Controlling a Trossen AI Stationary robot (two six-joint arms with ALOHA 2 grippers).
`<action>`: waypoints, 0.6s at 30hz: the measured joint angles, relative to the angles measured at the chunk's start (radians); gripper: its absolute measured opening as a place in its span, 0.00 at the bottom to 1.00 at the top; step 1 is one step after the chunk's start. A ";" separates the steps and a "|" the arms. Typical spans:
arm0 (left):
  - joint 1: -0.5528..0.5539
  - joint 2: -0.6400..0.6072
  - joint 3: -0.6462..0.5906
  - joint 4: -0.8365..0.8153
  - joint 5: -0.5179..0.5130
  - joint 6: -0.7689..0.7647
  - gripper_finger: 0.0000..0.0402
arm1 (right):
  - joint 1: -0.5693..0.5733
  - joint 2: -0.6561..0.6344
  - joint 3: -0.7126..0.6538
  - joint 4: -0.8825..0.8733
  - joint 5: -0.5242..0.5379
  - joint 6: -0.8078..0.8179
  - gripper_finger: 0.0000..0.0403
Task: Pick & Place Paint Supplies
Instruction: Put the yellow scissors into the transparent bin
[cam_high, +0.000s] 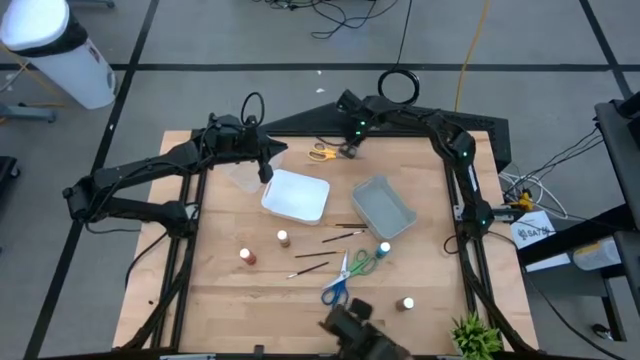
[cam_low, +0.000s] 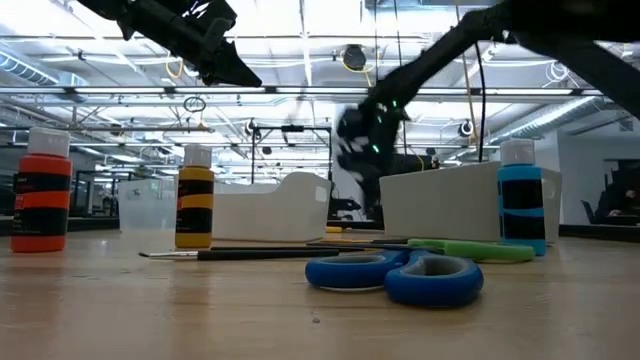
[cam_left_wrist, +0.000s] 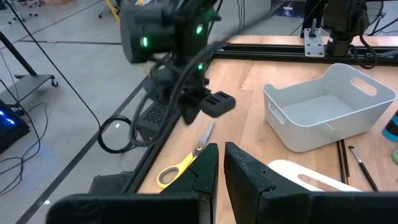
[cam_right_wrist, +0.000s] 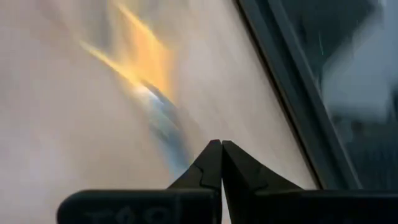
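Yellow-handled scissors (cam_high: 321, 152) lie flat on the wood by the table's far edge. My right gripper (cam_high: 348, 152) hangs shut just to their right, above the blade tips (cam_left_wrist: 208, 129); its wrist view shows the scissors (cam_right_wrist: 146, 74) as a blur beyond the closed fingertips. My left gripper (cam_high: 268, 172) waits shut above the far left corner of the white bin (cam_high: 297, 195), holding nothing. On the near half of the table, blue-handled scissors (cam_high: 335, 290), green-handled scissors (cam_high: 362, 265) and several thin brushes (cam_high: 343, 232) lie flat among several upright small paint bottles (cam_high: 283, 238).
A grey bin (cam_high: 383, 207) stands right of the white bin, and a clear plastic bin (cam_high: 240, 175) stands under my left arm. The dark frame rail (cam_left_wrist: 186, 134) runs along the far edge beside the yellow scissors. Bare wood lies at the table's near left.
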 joint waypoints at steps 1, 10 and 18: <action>0.000 0.000 0.000 0.000 0.000 0.000 0.10 | 0.015 0.000 0.002 0.048 -0.021 -0.011 0.00; 0.000 0.000 0.000 -0.001 0.000 -0.007 0.10 | 0.087 0.090 0.002 0.166 -0.027 -0.070 0.00; 0.000 0.000 0.000 -0.001 0.001 -0.008 0.10 | 0.015 0.090 0.005 -0.054 -0.018 0.015 0.00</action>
